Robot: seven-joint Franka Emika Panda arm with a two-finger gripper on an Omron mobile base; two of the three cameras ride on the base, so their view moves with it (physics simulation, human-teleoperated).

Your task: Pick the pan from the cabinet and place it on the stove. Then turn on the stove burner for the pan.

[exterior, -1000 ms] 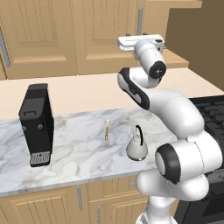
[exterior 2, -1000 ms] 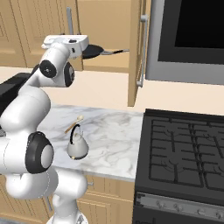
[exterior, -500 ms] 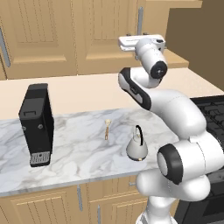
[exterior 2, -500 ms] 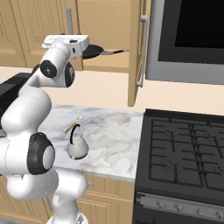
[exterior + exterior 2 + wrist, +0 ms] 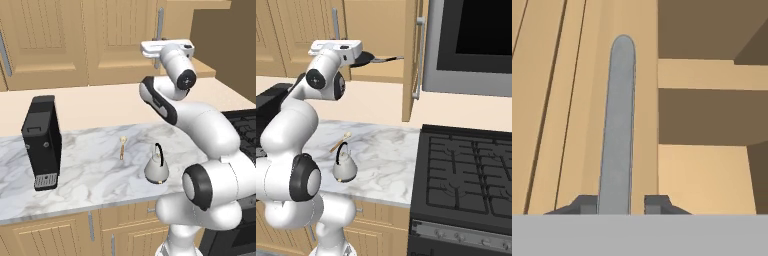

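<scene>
My gripper [image 5: 622, 202] is raised to the cabinet [image 5: 120, 40], shut on the long grey bar handle [image 5: 618, 125] of its left door. One fingertip [image 5: 587, 203] touches the bar and the other sits just beside it. In the left base view the gripper [image 5: 157, 61] is at the lower end of that handle [image 5: 160, 22]. The right door [image 5: 411, 60] stands open. The black pan [image 5: 367, 58] lies on the wooden shelf inside, its handle pointing right. The stove [image 5: 466, 170] with dark grates is low on the right.
A silver kettle [image 5: 156, 167] and a small wooden utensil [image 5: 122, 148] are on the marble counter [image 5: 90, 170]. A black coffee machine [image 5: 42, 142] stands at the left. A microwave [image 5: 471, 45] hangs above the stove.
The jaws have closed in from wide open onto the door handle. The arm has shifted slightly, and the things on the counter have stayed in place.
</scene>
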